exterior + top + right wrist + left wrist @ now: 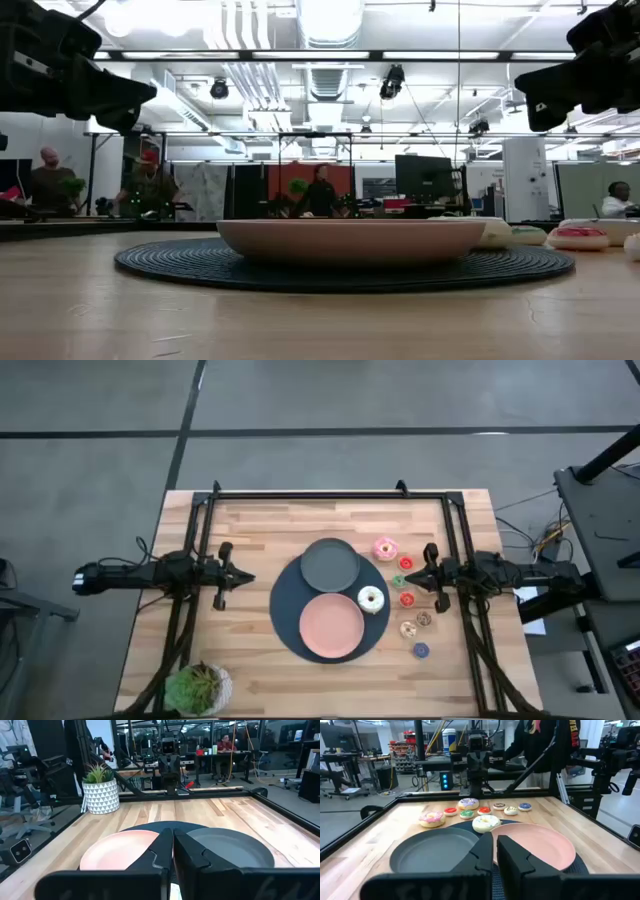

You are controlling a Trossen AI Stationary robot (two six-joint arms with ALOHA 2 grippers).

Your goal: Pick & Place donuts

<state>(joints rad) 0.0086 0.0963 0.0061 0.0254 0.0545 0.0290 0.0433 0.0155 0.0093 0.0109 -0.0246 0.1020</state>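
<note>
Setting: wooden table (250,660) inside a black frame, with an open workshop behind it where several people sit or stand at desks.
Mat: a dark round mat (285,615) lies mid-table and carries both plates.
Plates: the grey plate (329,564) sits on the far part of the mat, the pink plate (331,626) on the near part; nothing lies in either one.
Pink donut (385,549): on bare wood just beyond the mat's right edge, near the grey plate.
White donut (371,600): at the right edge of the mat, touching or almost touching the pink plate's rim, not in the plate.
Lilac donut (468,804): seen only from the left wrist, behind the small ones on the right side.
Small donuts: red (405,563), green (398,581), red again (406,599), tan (408,628), brown (423,619) and blue (420,650) lie in a loose line on the wood right of the mat.
Left gripper (222,575): hangs above the table left of the mat, well apart from every donut, fingers pressed together and holding nothing.
Right gripper (432,577): hangs above the line of small donuts, fingers likewise closed on nothing.
Pot plant (198,686): at the near left corner, out of the way.
Progress: judging from the bare plates, no donut has been placed; every pick is still to do.
</note>
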